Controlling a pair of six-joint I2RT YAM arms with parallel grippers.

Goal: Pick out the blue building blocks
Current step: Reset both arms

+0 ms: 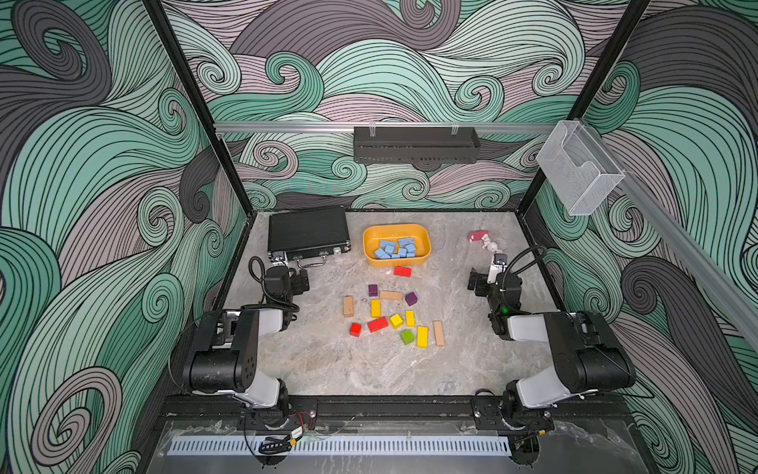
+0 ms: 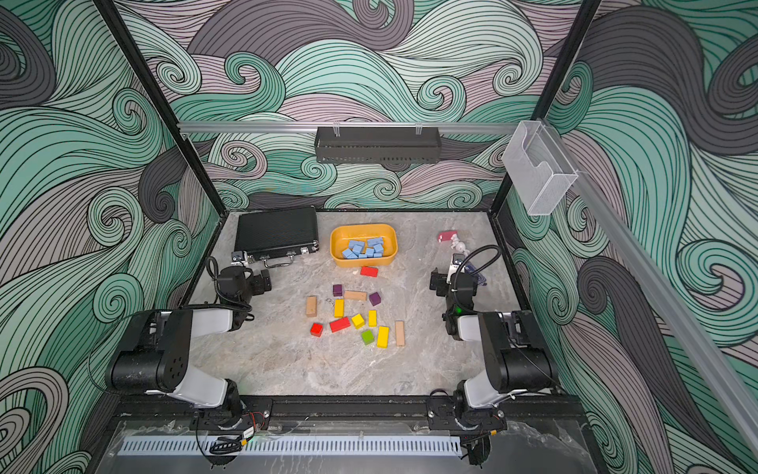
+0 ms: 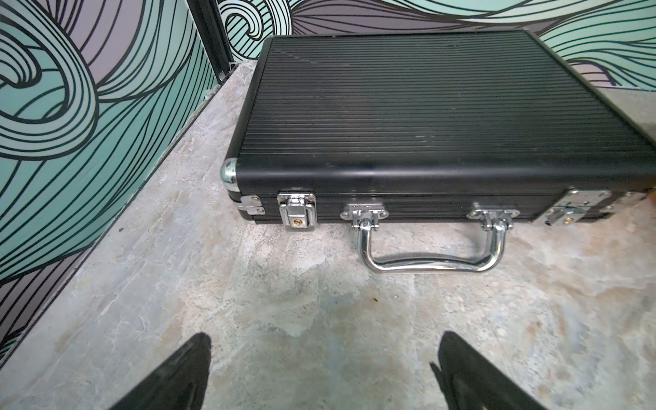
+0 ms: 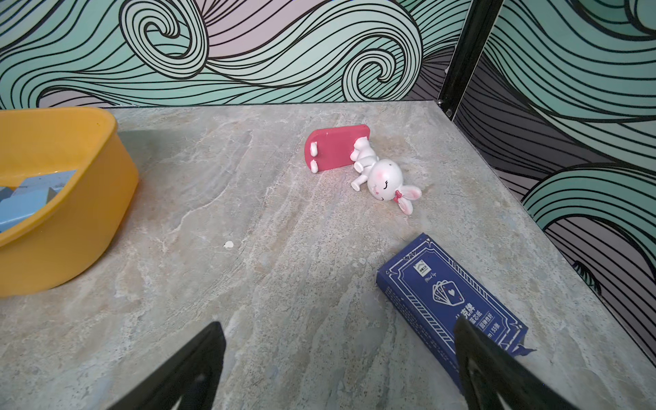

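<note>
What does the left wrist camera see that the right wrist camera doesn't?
Only the left wrist view shows the black case with its shiny handle. Only the right wrist view shows the yellow tub holding blue building blocks, a bunny toy and a blue card box. Both show the stone table, the swirly wall, and their own arm's tool wide open and empty: left tool, right tool.

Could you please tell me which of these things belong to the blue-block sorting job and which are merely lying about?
Job:
blue building blocks, lying in the yellow tub

Lying about:
other coloured blocks
black case
bunny figurine
blue card packet
</note>
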